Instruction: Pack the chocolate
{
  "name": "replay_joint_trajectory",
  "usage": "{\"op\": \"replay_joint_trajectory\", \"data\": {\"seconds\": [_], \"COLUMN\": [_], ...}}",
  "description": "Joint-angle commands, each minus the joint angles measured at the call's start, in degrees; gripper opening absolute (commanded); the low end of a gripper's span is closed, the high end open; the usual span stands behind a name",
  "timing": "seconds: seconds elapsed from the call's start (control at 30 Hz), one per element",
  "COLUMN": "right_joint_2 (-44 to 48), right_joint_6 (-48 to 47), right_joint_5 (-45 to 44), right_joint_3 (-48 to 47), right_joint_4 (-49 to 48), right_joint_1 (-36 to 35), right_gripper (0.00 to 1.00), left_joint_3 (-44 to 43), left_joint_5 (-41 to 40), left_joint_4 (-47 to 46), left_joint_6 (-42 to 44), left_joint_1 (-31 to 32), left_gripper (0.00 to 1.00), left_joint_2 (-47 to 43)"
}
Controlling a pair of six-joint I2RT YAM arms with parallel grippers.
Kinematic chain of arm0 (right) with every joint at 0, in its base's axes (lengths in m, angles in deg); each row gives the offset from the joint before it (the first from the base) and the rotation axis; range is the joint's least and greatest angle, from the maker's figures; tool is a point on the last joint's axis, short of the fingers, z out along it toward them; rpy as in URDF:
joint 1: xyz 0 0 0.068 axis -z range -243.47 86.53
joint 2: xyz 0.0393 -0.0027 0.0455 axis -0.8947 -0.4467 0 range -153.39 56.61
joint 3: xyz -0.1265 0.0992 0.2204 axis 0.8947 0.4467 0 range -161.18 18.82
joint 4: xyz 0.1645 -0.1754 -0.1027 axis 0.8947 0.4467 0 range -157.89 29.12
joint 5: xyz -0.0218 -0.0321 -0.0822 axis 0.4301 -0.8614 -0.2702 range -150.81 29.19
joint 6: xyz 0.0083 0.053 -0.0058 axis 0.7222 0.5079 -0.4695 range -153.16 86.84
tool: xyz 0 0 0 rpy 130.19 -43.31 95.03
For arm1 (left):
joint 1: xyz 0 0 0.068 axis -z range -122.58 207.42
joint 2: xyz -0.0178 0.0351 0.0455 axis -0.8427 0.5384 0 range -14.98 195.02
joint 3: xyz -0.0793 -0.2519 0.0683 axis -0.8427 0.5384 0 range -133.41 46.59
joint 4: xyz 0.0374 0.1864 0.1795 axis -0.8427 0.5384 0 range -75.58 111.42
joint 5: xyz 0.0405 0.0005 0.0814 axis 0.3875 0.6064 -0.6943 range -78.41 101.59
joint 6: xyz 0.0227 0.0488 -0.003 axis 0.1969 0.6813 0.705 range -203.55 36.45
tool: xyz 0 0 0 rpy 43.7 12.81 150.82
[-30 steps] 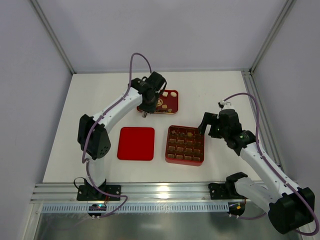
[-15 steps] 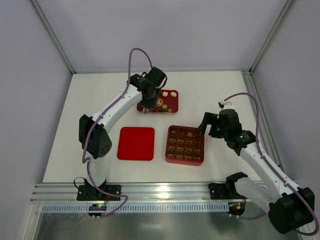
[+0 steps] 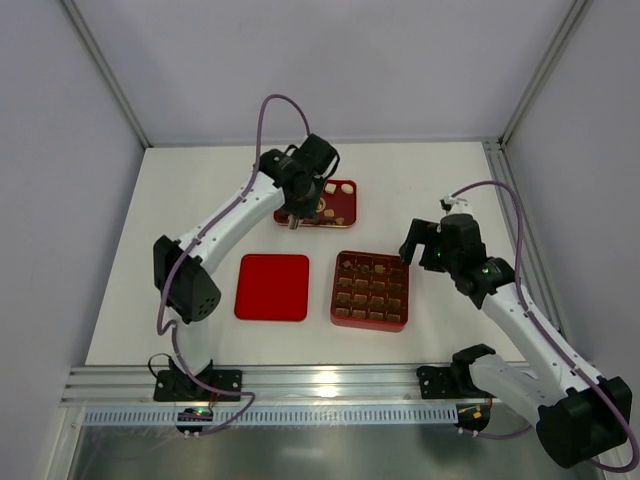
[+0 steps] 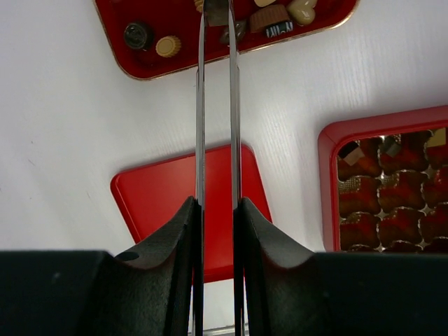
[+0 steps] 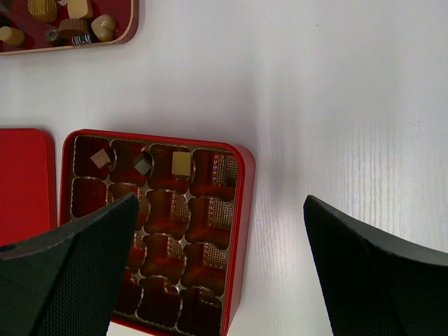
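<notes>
My left tool (image 4: 215,8) hangs over the small red tray (image 3: 352,200) in the upper middle of the top view, because the loose chocolate (image 4: 280,17) lies there and I must fetch it from there; its two long thin fingers (image 4: 200,105) stand very near each other with only a slim gap. Their tips sit right at the top edge of the left wrist view, but they most likely pinch a piece.

My right tool (image 5: 218,203) is spread as wide as it goes and has hold of nothing; it waits above the white worktop (image 3: 440,180) just beside the right side of the red gridded box (image 5: 245,210), I think so that it does not get in the way.

The box sits low in the middle of the top view with its little holes facing up; three pieces (image 5: 180,163) lie in its top row and most holes look bare. The flat red lid (image 3: 272,287) lies to the left of the box, off it, so I can drop more in.
</notes>
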Motion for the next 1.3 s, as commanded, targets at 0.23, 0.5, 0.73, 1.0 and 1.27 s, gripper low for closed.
{"op": "replay_joint_trajectory", "data": {"seconds": [0.23,0.5,0.73,1.0,1.27], "right_joint_2": [3.0,6.8,8.7,9.6,10.1], "right_joint_6": [0.9,1.8,2.4,2.0,1.8], "right_joint_5": [-5.2,-9.4,-11.2,-11.2,-10.5], "right_joint_3": [-7.3,-10.0,-10.3,-9.7,-8.6], "right_joint_4": [4.7,9.6,12.0,12.4,11.7], "right_joint_1": [1.0,2.5,3.2,3.7,3.8], "right_gripper": [1.00,1.00,1.00,1.00,1.00], "left_joint_3": [-4.1,-3.3,-0.4,-0.2,1.6], "left_joint_5": [-1.0,1.9,4.3,5.1,5.0], "left_joint_4": [0.0,-3.3,-7.1,-8.3,-8.6], "left_joint_6": [-3.2,-6.4,-8.7,-10.2,-10.5], "left_joint_1": [10.9,19.1,23.2,26.8,28.2], "left_gripper": [0.25,0.26,0.26,0.25,0.26], "left_joint_2": [-5.8,-4.9,-4.2,-1.5,-1.0]}}
